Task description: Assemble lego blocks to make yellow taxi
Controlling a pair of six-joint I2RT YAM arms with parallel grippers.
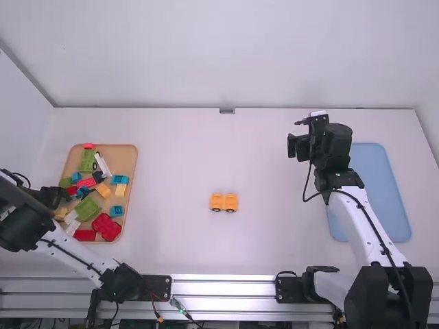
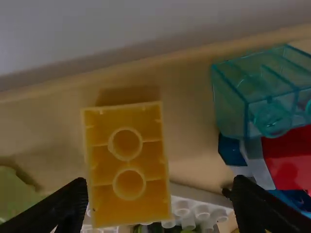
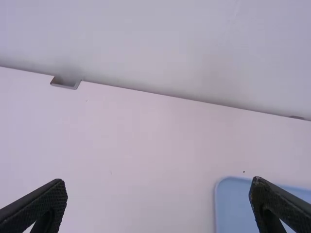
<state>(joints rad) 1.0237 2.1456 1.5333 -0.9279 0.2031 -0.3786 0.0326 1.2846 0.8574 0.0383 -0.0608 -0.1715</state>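
My left gripper (image 1: 60, 196) is low over the left part of the wooden tray of loose blocks. In the left wrist view the gripper (image 2: 158, 206) is open, and a yellow block (image 2: 127, 165) with its hollow underside showing lies by one finger, not gripped. Near the table's middle, a yellow-orange assembly (image 1: 224, 201) sits with black wheels on its near side. My right gripper (image 1: 299, 146) is held above the table's right side, left of the blue tray's far end. From the right wrist view, the gripper (image 3: 158, 201) is open with nothing between its fingers.
The wooden tray (image 1: 134, 171) holds red, green, blue, white and yellow blocks. Beside the yellow block, a clear teal block (image 2: 233, 104) lies against a red one (image 2: 289, 155). A flat blue tray (image 1: 381, 185) lies at the right, partly behind the right arm.
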